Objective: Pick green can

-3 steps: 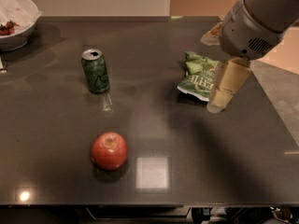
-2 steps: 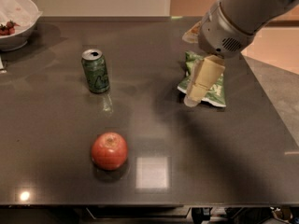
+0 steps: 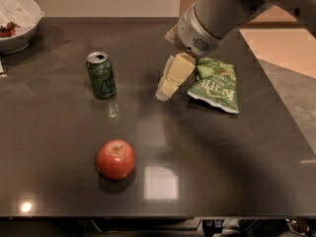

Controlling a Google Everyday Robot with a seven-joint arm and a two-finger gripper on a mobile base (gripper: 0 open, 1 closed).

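The green can [image 3: 101, 75] stands upright on the dark table [image 3: 207, 152], left of centre, with its silver top showing. My gripper [image 3: 165, 90] hangs from the arm that comes in from the upper right. It is above the table, to the right of the can and about a can's height away from it, apart from it. Its pale fingers point down and to the left. It holds nothing that I can see.
A flat green chip bag [image 3: 216, 83] lies just right of the gripper. A red apple [image 3: 115, 159] sits nearer the front, below the can. A white bowl [image 3: 17, 21] with red food stands at the far left corner. The table's right edge drops to the floor.
My gripper has moved left, from over the chip bag's right side to the bag's left, closer to the can. The can, apple and bag have not moved.
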